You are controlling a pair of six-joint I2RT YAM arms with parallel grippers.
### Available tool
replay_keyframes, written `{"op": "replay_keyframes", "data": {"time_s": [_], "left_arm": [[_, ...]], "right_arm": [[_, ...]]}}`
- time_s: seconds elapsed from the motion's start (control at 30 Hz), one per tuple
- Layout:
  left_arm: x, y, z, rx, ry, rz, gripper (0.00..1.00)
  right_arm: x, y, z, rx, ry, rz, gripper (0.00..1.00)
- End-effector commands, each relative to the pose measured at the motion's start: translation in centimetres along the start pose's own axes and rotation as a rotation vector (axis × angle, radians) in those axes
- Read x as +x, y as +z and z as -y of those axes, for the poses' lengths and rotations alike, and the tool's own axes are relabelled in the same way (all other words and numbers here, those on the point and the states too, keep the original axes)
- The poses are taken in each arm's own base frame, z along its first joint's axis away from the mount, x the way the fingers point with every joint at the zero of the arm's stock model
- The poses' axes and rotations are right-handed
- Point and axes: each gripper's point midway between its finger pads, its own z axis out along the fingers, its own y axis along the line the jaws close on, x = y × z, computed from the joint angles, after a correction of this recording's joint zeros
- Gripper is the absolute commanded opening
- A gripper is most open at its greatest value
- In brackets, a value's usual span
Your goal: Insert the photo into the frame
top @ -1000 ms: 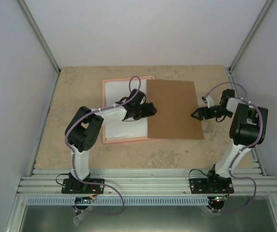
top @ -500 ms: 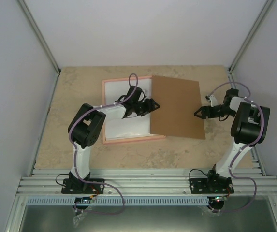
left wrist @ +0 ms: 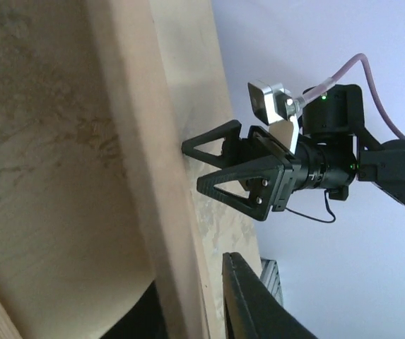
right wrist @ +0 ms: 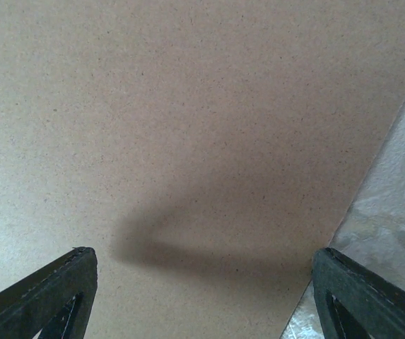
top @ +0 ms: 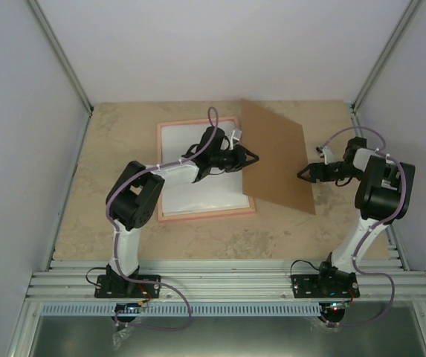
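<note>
The pink frame (top: pixel 160 172) lies flat left of centre. A white sheet (top: pixel 186 149) fills it, which I take to be the photo with its plain back up; no picture side shows. My left gripper (top: pixel 249 158) is shut on the left edge of the brown cardboard sheet (top: pixel 279 160) and holds that edge raised, so the sheet tilts. In the left wrist view the cardboard (left wrist: pixel 161 212) runs between my dark fingers (left wrist: pixel 259 304). My right gripper (top: pixel 302 175) stands open at the sheet's right edge, its jaws wide over the cardboard (right wrist: pixel 188 127).
Marbled table (top: pixel 116 134) surrounds the frame and sheet. Grey walls with metal posts (top: pixel 64 67) close in left, back and right. The right arm's gripper (left wrist: pixel 191 166) shows in the left wrist view, close to the cardboard's far edge.
My left gripper has closed on the cardboard's left edge and moved right and up, tilting the sheet off the frame's right side. The right gripper has barely moved.
</note>
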Motion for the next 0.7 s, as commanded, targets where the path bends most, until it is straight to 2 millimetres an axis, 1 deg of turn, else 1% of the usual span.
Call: {"op": "replay_keyframes", "data": {"time_s": [0.0,0.07,0.1,0.27,0.3,0.37,0.47,0.53,0.67], "left_arm": [[-2.1,-1.1,5.3,0.048,0.098,0.039,0.11],[-3.0,-1.4,6.0,0.016,0.121,0.059,0.01],[-3.7,-1.6,6.6,-0.001,0.142,0.072,0.0],[-6.1,-3.4,9.8,-0.05,0.284,0.14,0.0],[-6.4,-3.8,10.1,-0.067,0.293,0.141,0.0],[-7.1,-4.6,11.9,-0.062,0.336,0.161,0.0],[-8.4,-6.3,14.6,-0.106,0.459,0.207,0.0],[-9.3,-7.7,16.6,-0.141,0.58,0.237,0.0],[-10.3,-11.5,20.9,-0.206,0.847,0.31,0.0]], "right_arm": [[2.5,0.6,-0.7,-0.045,0.11,-0.081,0.83],[1.2,-0.5,-0.9,-0.059,0.099,-0.033,0.83],[0.3,-1.5,-1.1,-0.063,0.087,0.001,0.84],[-4.3,-6.6,-2.2,-0.035,-0.014,0.158,0.85],[-5.1,-7.6,-2.4,-0.031,-0.034,0.187,0.85],[-6.5,-9.8,-3.1,-0.037,-0.069,0.243,0.87],[-7.9,-12.5,-4.1,-0.045,-0.113,0.31,0.88],[-8.8,-14.3,-4.8,-0.044,-0.137,0.348,0.88],[-10.5,-18.1,-5.9,-0.022,-0.166,0.423,0.89]]}}
